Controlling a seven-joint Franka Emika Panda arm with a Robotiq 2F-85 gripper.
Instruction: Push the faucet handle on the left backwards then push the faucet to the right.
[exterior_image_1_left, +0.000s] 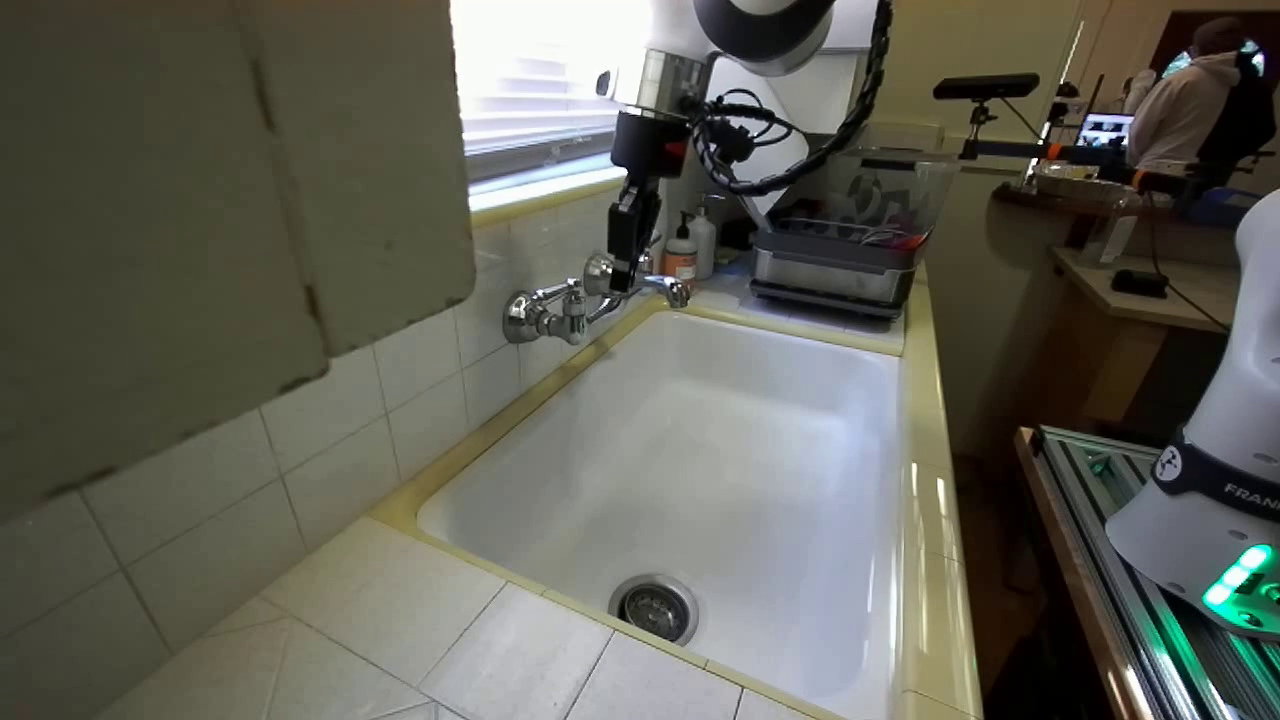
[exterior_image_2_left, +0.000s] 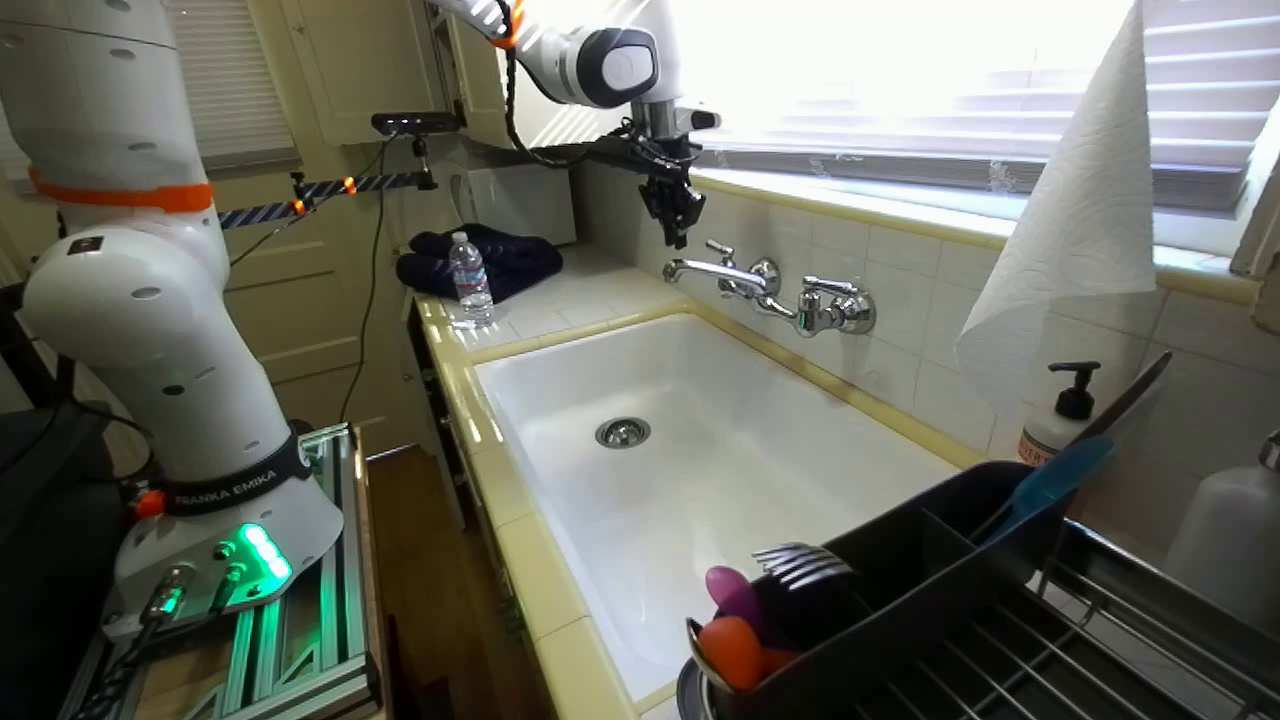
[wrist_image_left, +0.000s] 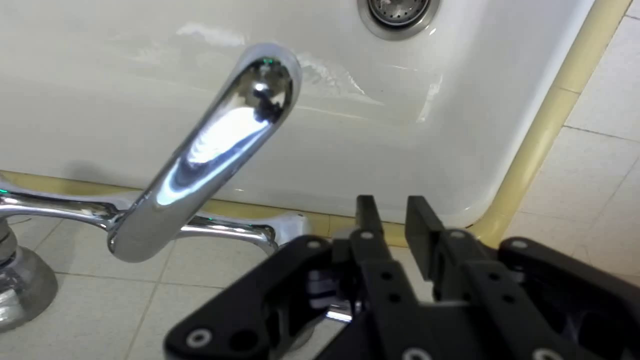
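The chrome wall faucet has a long spout (exterior_image_2_left: 715, 270) that points out over the sink (exterior_image_2_left: 540, 470), angled toward the drain end. It also shows in the wrist view (wrist_image_left: 210, 150). The left lever handle (exterior_image_2_left: 722, 250) is nearer the drain; in an exterior view it is the near handle (exterior_image_1_left: 553, 292). In the wrist view it is mostly hidden beneath my gripper. The right handle (exterior_image_2_left: 830, 286) is farther along the wall. My gripper (wrist_image_left: 387, 205) points down, its fingers a small gap apart with nothing between them. In an exterior view it (exterior_image_2_left: 680, 240) hangs above and beside the left handle.
The tiled wall and window sill (exterior_image_2_left: 900, 215) lie behind the faucet. A dish rack (exterior_image_2_left: 900, 600) with utensils, a soap bottle (exterior_image_2_left: 1050, 425) and a hanging paper towel (exterior_image_2_left: 1070, 230) are at one end. A water bottle (exterior_image_2_left: 470, 280) and dark cloth (exterior_image_2_left: 515, 260) are at the other.
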